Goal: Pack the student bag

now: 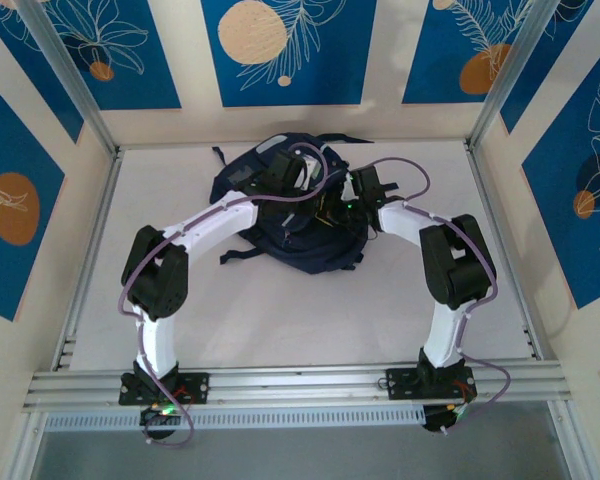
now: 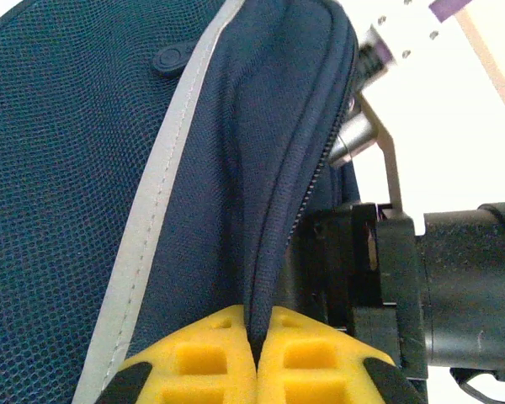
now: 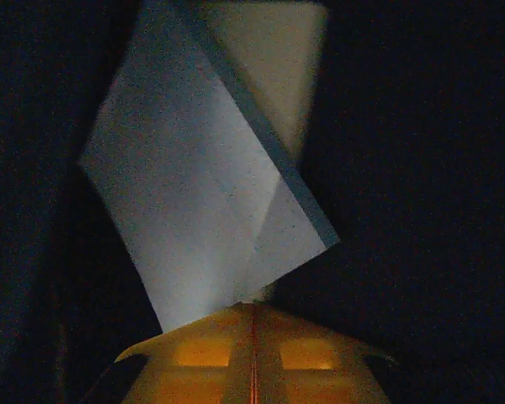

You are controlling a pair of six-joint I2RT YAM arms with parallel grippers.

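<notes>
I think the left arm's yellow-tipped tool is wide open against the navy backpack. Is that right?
Not quite. The left tool is shut, not wide open: it is clamped on a fold of the navy backpack. The left wrist view shows the fabric pinched between its yellow tips.

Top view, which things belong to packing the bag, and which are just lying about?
Job: student bag; left gripper, pinching its zip edge; right gripper, shut just short of a pale flat item inside.
Not the job: white table; blue wall panels.
</notes>
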